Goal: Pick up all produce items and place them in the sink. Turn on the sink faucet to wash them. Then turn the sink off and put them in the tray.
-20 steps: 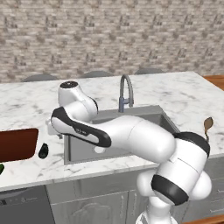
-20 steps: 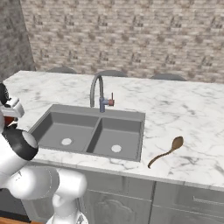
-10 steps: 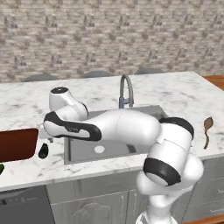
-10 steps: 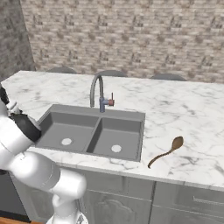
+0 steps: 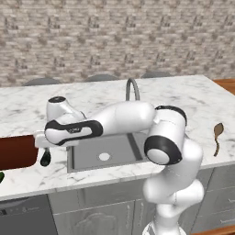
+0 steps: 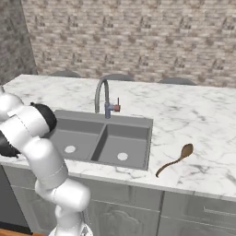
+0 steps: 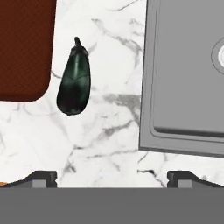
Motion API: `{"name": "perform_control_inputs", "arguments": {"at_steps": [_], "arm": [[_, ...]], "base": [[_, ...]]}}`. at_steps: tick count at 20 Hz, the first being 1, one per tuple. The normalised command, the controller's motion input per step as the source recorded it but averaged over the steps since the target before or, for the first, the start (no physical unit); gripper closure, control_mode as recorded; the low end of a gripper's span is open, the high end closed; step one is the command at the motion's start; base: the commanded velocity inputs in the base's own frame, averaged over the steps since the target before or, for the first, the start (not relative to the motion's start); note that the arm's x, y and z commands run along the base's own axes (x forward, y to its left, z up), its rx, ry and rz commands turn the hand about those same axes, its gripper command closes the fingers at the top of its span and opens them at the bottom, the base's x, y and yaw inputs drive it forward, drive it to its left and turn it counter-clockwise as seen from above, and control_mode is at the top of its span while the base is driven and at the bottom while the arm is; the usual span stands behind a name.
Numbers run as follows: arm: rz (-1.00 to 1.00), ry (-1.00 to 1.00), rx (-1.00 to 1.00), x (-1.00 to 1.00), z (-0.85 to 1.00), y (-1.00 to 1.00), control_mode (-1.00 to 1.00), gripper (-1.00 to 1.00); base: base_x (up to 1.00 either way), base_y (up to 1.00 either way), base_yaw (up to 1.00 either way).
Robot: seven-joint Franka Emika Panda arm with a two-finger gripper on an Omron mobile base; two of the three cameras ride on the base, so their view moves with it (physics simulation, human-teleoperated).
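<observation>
Dark eggplant (image 7: 74, 83) lies between tray (image 7: 22, 48) and sink (image 7: 183, 74) | claw (image 7: 112, 177) wide open, empty

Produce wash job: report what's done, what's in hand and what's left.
Done: nothing; both sink basins hold no produce. In hand: the open claw hovers above the dark eggplant, which lies on the counter between tray and sink. Left: pick both items, including the green one, wash at the faucet, then tray them.

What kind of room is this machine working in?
It looks like a kitchen, computer-rendered: a marble counter holds a grey double-basin sink with a gooseneck faucet, a wooden spoon lies nearby, and a brick wall runs behind.
</observation>
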Motion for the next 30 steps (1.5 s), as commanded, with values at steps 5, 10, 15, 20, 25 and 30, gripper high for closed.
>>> {"name": "perform_control_inputs", "arguments": {"at_steps": [5, 10, 15, 20, 25, 30], "arm": [[-0.01, 0.03, 0.00, 0.16, -0.26, 0.21, -1.00, -1.00], [-0.03, 0.03, -0.03, 0.08, -0.22, 0.13, -1.00, -1.00], [-0.02, 0.01, -0.03, 0.15, -0.20, 0.02, -1.00, -1.00], [0.00, 0.00, -0.01, 0.14, -0.30, 0.01, -1.00, -1.00], [0.00, 0.00, 0.00, 0.19, -0.28, 0.00, -1.00, -1.00], [0.00, 0.00, 0.00, 0.26, -0.24, 0.01, -1.00, -1.00]], "base": [[0.00, 0.00, 0.00], [0.00, 0.00, 0.00], [0.00, 0.00, 0.00], [0.00, 0.00, 0.00], [0.00, 0.00, 0.00], [0.00, 0.00, 0.00]]}}
